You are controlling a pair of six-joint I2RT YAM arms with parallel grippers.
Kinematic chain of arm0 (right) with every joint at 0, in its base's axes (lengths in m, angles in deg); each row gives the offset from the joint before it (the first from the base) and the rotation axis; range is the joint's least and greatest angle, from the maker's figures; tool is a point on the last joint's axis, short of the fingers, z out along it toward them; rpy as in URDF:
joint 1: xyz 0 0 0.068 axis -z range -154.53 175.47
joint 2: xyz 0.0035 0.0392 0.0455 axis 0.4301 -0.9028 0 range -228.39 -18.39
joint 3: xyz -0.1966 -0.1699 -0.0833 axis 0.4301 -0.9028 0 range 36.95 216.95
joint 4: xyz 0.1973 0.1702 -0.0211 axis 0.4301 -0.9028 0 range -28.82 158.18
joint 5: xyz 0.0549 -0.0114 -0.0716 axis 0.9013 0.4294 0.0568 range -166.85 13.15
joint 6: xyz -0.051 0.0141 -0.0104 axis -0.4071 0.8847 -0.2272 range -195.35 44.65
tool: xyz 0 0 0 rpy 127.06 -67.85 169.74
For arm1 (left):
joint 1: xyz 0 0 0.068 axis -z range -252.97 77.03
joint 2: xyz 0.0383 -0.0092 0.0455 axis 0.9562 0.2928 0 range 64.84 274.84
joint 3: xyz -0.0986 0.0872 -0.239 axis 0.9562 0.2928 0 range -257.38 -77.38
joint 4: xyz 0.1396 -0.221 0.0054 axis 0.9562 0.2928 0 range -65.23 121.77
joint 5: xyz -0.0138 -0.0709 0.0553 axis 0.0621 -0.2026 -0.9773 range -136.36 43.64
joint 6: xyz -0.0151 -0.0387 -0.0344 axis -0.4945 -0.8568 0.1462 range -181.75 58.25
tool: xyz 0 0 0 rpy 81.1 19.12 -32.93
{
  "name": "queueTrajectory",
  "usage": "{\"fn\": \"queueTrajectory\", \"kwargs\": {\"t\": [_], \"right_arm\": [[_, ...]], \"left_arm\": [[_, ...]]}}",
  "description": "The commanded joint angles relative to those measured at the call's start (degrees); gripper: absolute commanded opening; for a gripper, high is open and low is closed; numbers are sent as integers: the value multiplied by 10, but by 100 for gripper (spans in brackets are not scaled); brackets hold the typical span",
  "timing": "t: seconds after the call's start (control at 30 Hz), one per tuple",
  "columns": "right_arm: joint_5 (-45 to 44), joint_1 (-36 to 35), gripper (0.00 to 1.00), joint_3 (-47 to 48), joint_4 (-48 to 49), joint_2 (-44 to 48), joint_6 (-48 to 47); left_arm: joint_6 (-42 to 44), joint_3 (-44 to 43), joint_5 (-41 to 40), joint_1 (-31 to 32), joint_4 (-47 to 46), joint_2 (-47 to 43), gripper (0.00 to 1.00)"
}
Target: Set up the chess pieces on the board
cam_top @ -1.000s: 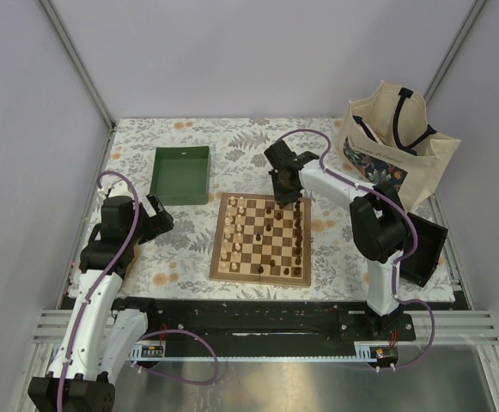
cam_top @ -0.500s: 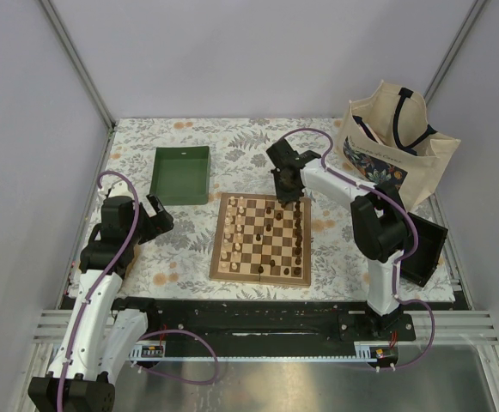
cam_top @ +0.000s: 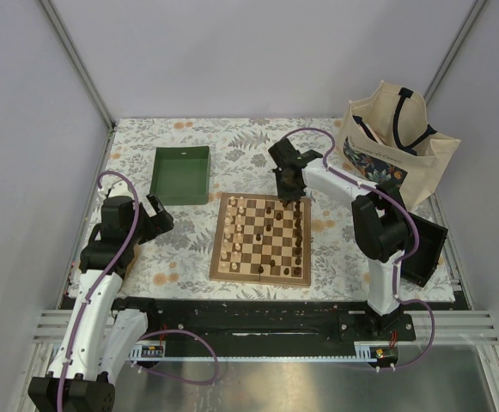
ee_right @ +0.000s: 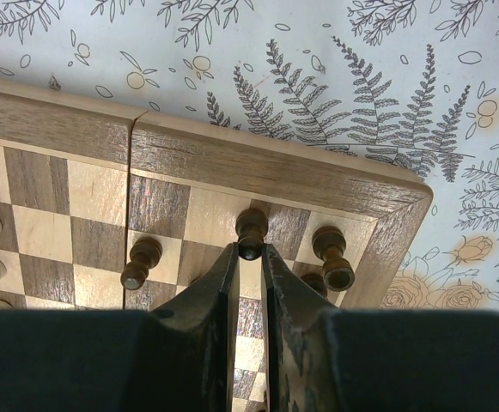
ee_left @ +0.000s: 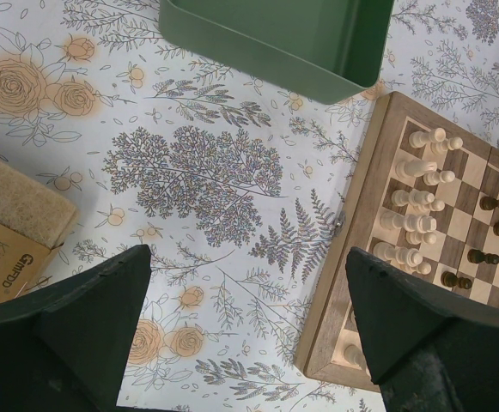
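The board [cam_top: 217, 251] lies mid-table, with pale chess pieces [cam_top: 234, 230] along its left side and dark ones [cam_top: 298, 237] along its right. My right gripper [cam_top: 288, 192] hangs over the far right corner. In the right wrist view the right gripper [ee_right: 250, 250] is shut on the head of a dark pawn-like piece [ee_right: 251, 228], which stands near the board's border [ee_right: 258, 167]. Two other dark pieces [ee_right: 143, 260] [ee_right: 333, 257] flank it. My left gripper [cam_top: 160, 216] is open left of the board. Nothing sits between the left gripper [ee_left: 247, 268] jaws; pale pieces [ee_left: 416, 197] show beyond.
A green tray [cam_top: 181, 174] sits at the far left of the cloth, close to the board's far left corner [ee_left: 275, 39]. A cream tote bag [cam_top: 395, 142] stands at the far right. A black tray sits at the right edge. A cardboard sponge pack [ee_left: 9, 245] lies by the left gripper.
My right gripper has closed the last bit on the dark piece and drifted slightly toward the far right. The left arm has not moved.
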Motion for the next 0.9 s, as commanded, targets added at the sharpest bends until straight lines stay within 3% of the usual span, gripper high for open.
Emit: {"fn": "queueTrajectory", "kwargs": {"t": [0.0, 0.87], "right_arm": [[-16, 7, 18, -13, 12, 33, -3], [-15, 12, 17, -41, 24, 50, -5]], "left_arm": [[4, -8, 8, -4, -30, 2, 99], [4, -7, 7, -3, -30, 1, 99]]}}
